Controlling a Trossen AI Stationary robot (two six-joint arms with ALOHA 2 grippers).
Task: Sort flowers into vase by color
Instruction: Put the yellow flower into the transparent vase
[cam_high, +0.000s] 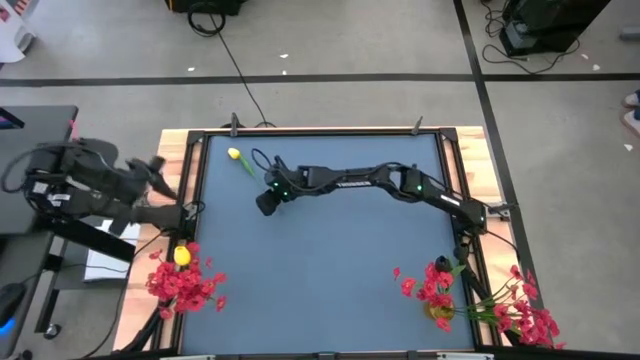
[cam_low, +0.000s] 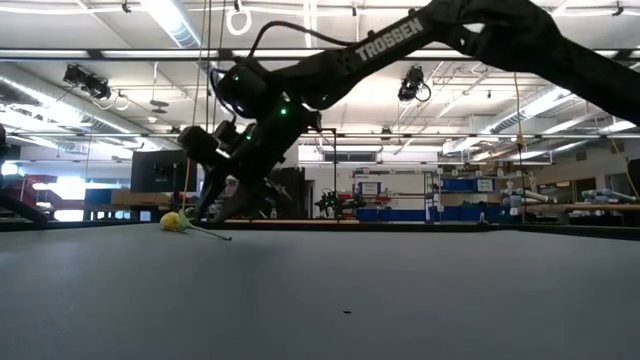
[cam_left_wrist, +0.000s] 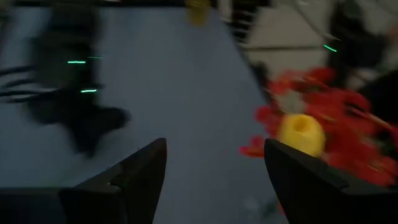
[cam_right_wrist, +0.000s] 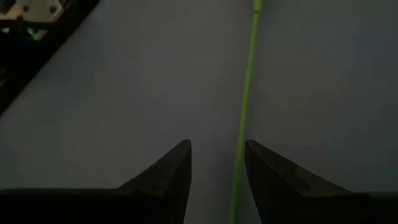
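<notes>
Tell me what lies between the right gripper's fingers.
In the right wrist view, the thin green stalk of the yellow tulip runs through the open gap of the right gripper, over bare table. Nothing else lies there.

Dark bench (cam_high: 330, 270) with wooden rim carrying flowers. Yellow tulip (cam_high: 235, 155) lying flat near far left corner. Red bunch with yellow bloom (cam_high: 185, 277) sitting at near left edge; red bunch (cam_high: 432, 285) sitting near right edge.
</notes>
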